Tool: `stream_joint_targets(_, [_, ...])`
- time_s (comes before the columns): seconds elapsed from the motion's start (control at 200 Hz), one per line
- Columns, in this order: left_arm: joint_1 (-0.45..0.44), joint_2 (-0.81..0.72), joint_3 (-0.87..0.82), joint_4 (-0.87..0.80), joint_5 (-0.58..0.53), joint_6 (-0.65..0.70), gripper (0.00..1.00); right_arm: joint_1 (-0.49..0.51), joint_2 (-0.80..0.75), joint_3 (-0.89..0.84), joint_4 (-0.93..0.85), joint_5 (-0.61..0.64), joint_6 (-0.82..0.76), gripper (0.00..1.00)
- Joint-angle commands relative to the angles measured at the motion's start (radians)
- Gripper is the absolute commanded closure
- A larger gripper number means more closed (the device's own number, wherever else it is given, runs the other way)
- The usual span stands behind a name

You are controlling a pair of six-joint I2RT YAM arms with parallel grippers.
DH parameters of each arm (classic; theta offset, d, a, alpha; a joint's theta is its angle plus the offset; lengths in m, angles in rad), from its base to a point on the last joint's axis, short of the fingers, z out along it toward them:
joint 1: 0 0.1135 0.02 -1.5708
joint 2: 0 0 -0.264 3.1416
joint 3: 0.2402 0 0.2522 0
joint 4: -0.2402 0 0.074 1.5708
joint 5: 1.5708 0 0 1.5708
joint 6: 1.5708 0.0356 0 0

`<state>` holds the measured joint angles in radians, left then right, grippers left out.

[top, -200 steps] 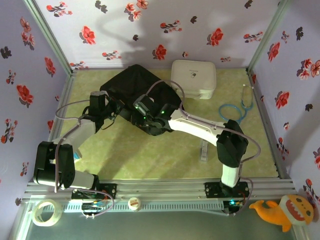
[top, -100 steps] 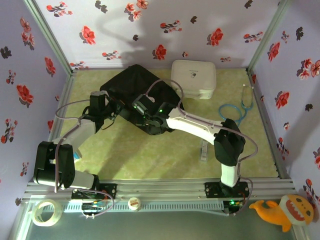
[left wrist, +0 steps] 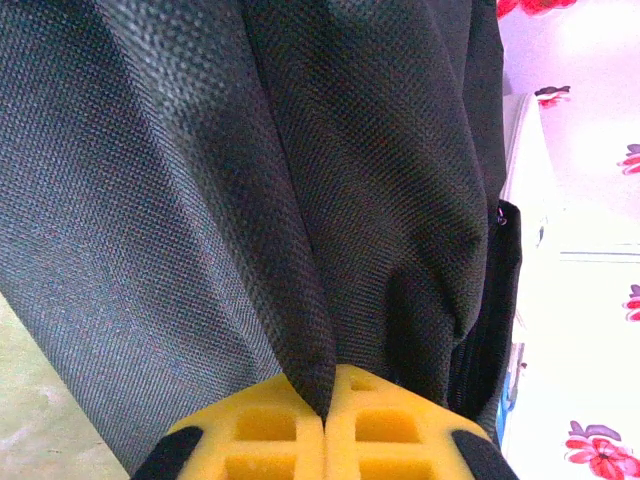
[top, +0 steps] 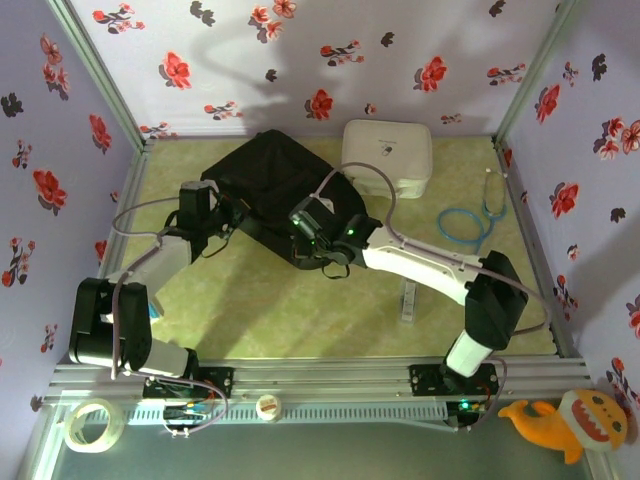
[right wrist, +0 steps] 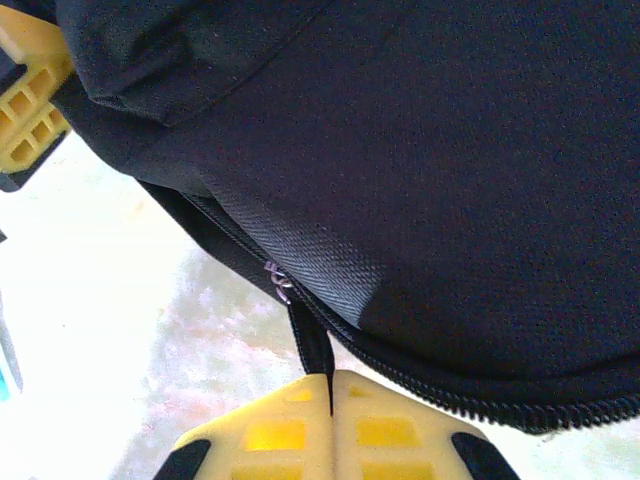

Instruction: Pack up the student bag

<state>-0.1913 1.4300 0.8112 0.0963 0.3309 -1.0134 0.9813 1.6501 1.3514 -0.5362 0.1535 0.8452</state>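
The student bag (top: 272,178), a large black fabric backpack, lies at the back middle of the table. My left gripper (top: 226,216) sits at its left edge and is shut on a pinched fold of the bag's fabric (left wrist: 310,330). My right gripper (top: 297,238) is at the bag's near edge. In the right wrist view it (right wrist: 330,378) is shut on the black zipper pull (right wrist: 312,345), which hangs from a small metal slider (right wrist: 279,281) on the zipper track (right wrist: 470,390). The left gripper's yellow fingers (right wrist: 28,110) show at the top left there.
A white zip case (top: 387,156) stands behind and right of the bag. A blue stethoscope (top: 472,220) lies at the right. A small clear item (top: 408,300) lies near the right arm. Tape roll (top: 89,424) and a plush toy (top: 570,420) sit outside the front rail.
My right gripper has closed on the zipper pull. The right arm has swung its elbow out to the right, and the gripper has shifted slightly right along the bag's near edge. The left arm holds still.
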Motion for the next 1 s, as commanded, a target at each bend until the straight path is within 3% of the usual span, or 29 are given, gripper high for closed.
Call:
stream_joint_targets(0.0, [0.022, 0.019, 0.038, 0.060, -0.013, 0.032, 1.00, -0.001, -0.067, -0.034, -0.061, 0.055, 0.000, 1.00])
stream_joint_targets(0.33, [0.027, 0.022, 0.015, 0.056, -0.049, 0.030, 1.00, -0.002, -0.140, -0.090, -0.125, 0.139, 0.016, 1.00])
stream_joint_targets(0.54, [0.039, 0.006, -0.017, 0.057, -0.092, 0.009, 1.00, -0.002, -0.122, -0.078, -0.146, 0.174, 0.006, 1.00])
stream_joint_targets(0.84, [0.060, -0.015, -0.045, 0.040, -0.155, -0.016, 1.00, -0.010, -0.101, -0.016, -0.193, 0.328, -0.012, 1.00])
stream_joint_targets(0.995, [0.075, -0.041, -0.068, 0.046, -0.191, -0.038, 1.00, -0.020, -0.119, -0.029, -0.183, 0.333, -0.009, 1.00])
